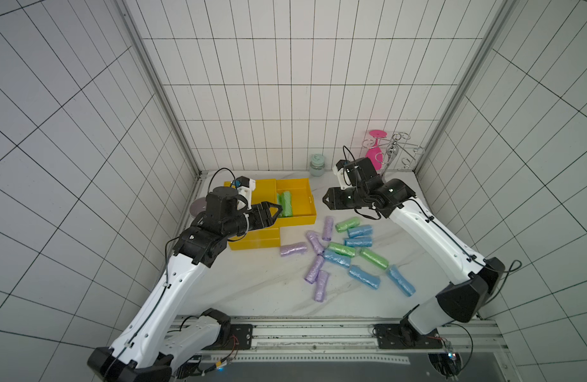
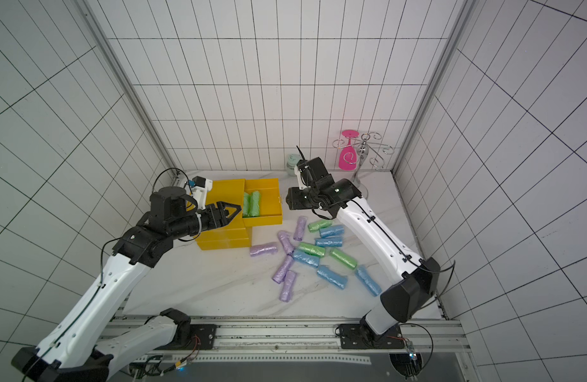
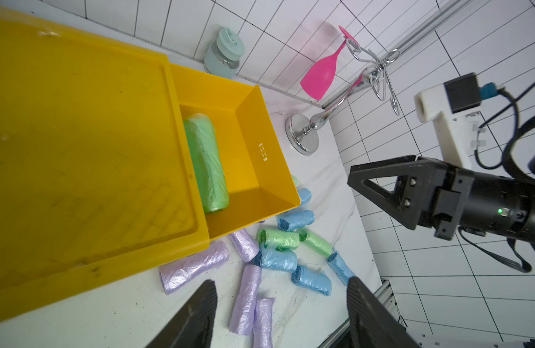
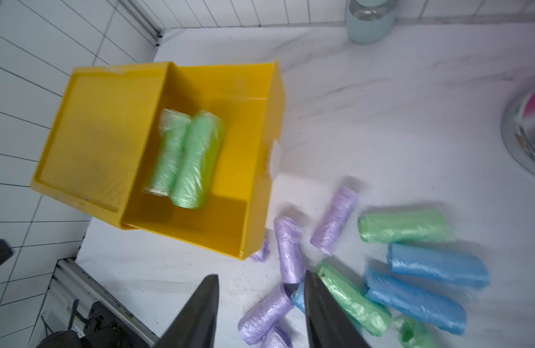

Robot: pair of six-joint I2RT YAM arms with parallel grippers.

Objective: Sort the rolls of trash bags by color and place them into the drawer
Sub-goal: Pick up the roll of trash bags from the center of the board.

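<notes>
A yellow drawer (image 1: 300, 221) stands pulled out of its yellow cabinet (image 1: 252, 243), with two light green rolls of trash bags (image 1: 284, 204) (image 4: 185, 159) lying side by side in it. Loose rolls lie mixed on the marble table to its right: lilac (image 1: 293, 249), green (image 1: 347, 224) and blue (image 1: 364, 277). My left gripper (image 1: 279, 211) (image 3: 281, 280) hovers over the cabinet top next to the drawer, open and empty. My right gripper (image 1: 326, 200) (image 4: 260, 274) hangs in the air just right of the drawer, above the pile's far end, open and empty.
A mint lidded jar (image 1: 317, 165) stands at the back wall. A chrome rack (image 1: 398, 148) with a pink glass (image 1: 375, 150) fills the back right corner. A lilac round thing (image 1: 197, 206) lies behind the left arm. Tiled walls close three sides; a metal rail (image 1: 318, 334) runs along the front.
</notes>
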